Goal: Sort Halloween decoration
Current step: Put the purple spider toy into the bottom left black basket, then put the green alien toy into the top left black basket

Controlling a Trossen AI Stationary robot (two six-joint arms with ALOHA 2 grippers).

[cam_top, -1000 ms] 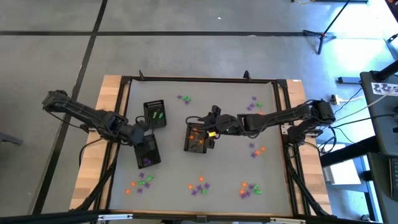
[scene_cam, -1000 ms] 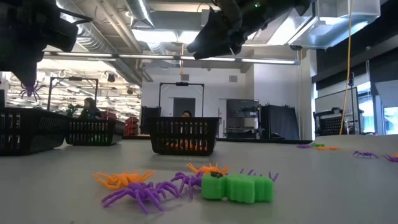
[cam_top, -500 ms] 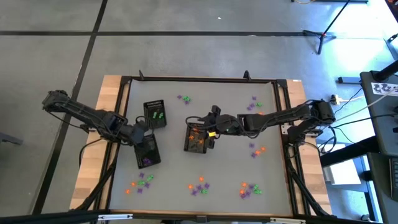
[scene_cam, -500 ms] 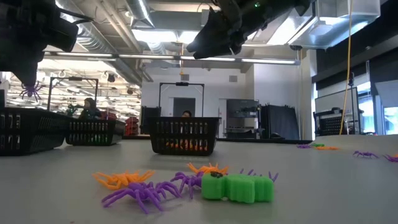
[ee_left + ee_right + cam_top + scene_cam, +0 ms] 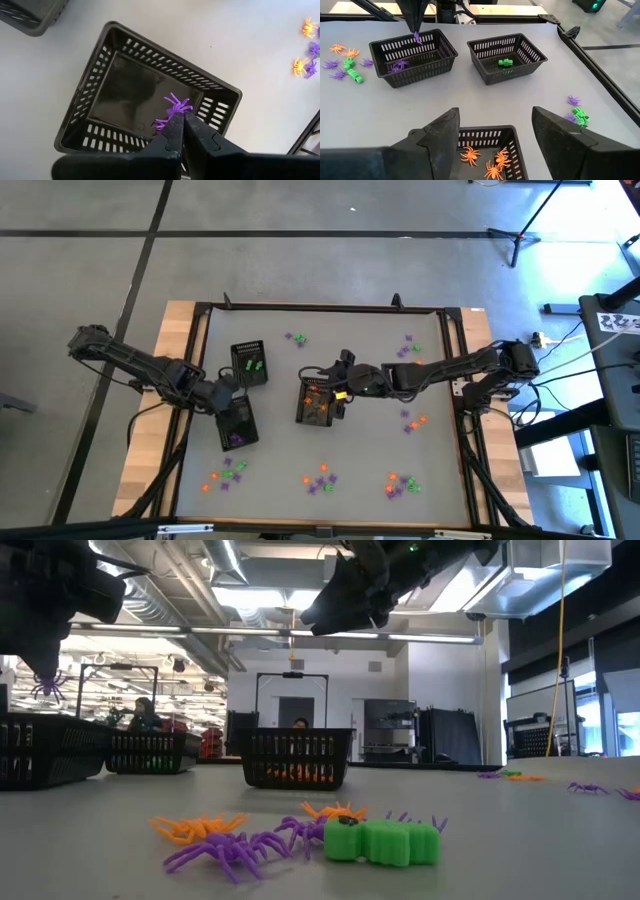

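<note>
My left gripper [image 5: 182,118] is shut on a purple spider [image 5: 174,104] and hovers over the black tray [image 5: 238,425] that holds purple trinkets [image 5: 398,64]. In the low view the spider [image 5: 47,686] hangs well above the table. My right gripper [image 5: 495,113] is open and touches nothing. It stands above the middle tray [image 5: 318,404], which holds orange spiders [image 5: 470,155]. A third tray [image 5: 505,56] holds a green piece [image 5: 505,62]. More orange, purple and green trinkets lie loose on the table [image 5: 320,477]. My left gripper pinches the purple spider between its two fingertips [image 5: 176,120], coming from above and pointing down. The spider's legs [image 5: 177,102] stick out past the tips. It is lifted clear, hanging over the inside of the tray [image 5: 125,90].
Loose clusters lie along the near edge [image 5: 225,473] [image 5: 400,483], at the far side [image 5: 297,338] [image 5: 408,348] and by the right edge [image 5: 413,420]. A green piece and spiders sit close to the low camera [image 5: 380,840]. A black frame [image 5: 460,380] rims the table.
</note>
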